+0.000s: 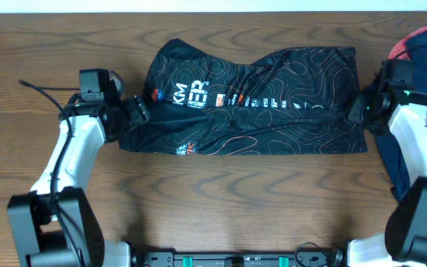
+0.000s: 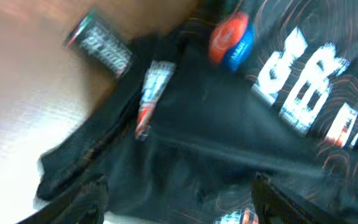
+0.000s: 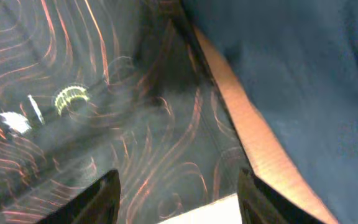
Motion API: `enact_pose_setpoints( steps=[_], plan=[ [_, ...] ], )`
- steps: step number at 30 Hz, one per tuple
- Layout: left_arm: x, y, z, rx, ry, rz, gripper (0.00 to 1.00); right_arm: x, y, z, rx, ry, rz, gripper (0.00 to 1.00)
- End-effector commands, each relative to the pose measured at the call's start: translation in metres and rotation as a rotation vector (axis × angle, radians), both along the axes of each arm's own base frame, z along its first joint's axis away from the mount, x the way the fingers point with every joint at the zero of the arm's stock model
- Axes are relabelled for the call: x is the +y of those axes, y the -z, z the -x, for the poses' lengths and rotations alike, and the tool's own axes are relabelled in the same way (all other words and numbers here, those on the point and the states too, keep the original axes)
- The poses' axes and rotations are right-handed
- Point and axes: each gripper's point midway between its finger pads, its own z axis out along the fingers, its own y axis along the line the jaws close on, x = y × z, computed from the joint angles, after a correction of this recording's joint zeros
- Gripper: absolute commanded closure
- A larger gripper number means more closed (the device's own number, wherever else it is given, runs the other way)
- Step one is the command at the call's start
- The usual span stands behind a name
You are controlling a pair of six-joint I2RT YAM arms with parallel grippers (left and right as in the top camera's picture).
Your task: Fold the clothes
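Black jersey (image 1: 250,96): flat crosswise on table (image 1: 236,208); navy garment (image 1: 421,119) heaped beside right end | left gripper (image 1: 136,111): at sleeve end, spread wide, apparently empty (blurred) | right gripper (image 1: 362,105): at opposite edge, part open, empty | advised: pinch both layers, lift evenly, keep taut.

The overhead camera is looking straight down on the whole jersey (image 1: 250,96) from well above. Both wrist cameras are peering closely at its opposite ends, sharing them with overhead
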Motion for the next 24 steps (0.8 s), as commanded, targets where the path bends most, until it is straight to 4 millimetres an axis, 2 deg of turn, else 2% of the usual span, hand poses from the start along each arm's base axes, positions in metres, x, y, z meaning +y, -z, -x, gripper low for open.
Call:
enact_pose_setpoints(
  steps=[1, 5, 8, 11, 18, 19, 21, 22, 24],
  plan=[
    [0.006, 0.002, 0.019, 0.070, -0.002, -0.032, 0.25, -0.003, -0.004, 0.022, 0.069, -0.006, 0.033, 0.42],
    [0.021, 0.029, 0.038, 0.161, -0.070, -0.106, 0.25, 0.002, 0.025, 0.048, 0.168, 0.006, 0.010, 0.42],
    [0.023, 0.050, 0.044, 0.183, -0.085, -0.108, 0.24, 0.004, 0.051, 0.062, 0.199, 0.024, 0.000, 0.42],
    [0.023, 0.067, 0.041, 0.172, -0.086, -0.111, 0.24, 0.004, 0.071, 0.064, 0.177, 0.026, 0.006, 0.42],
    [0.018, 0.094, 0.035, 0.186, -0.076, -0.080, 0.26, 0.005, 0.089, 0.065, 0.130, 0.047, 0.007, 0.44],
    [0.018, 0.096, 0.035, 0.192, -0.076, -0.080, 0.32, 0.005, 0.090, 0.064, 0.123, 0.047, 0.008, 0.46],
    [0.018, 0.100, 0.037, 0.204, -0.075, -0.079, 0.57, 0.005, 0.092, 0.065, 0.119, 0.048, 0.009, 0.60],
    [0.018, 0.100, 0.037, 0.207, -0.075, -0.079, 0.64, 0.005, 0.092, 0.065, 0.120, 0.048, 0.009, 0.69],
    [0.018, 0.100, 0.038, 0.211, -0.075, -0.079, 0.94, 0.005, 0.093, 0.065, 0.119, 0.048, 0.010, 0.88]
  ],
)
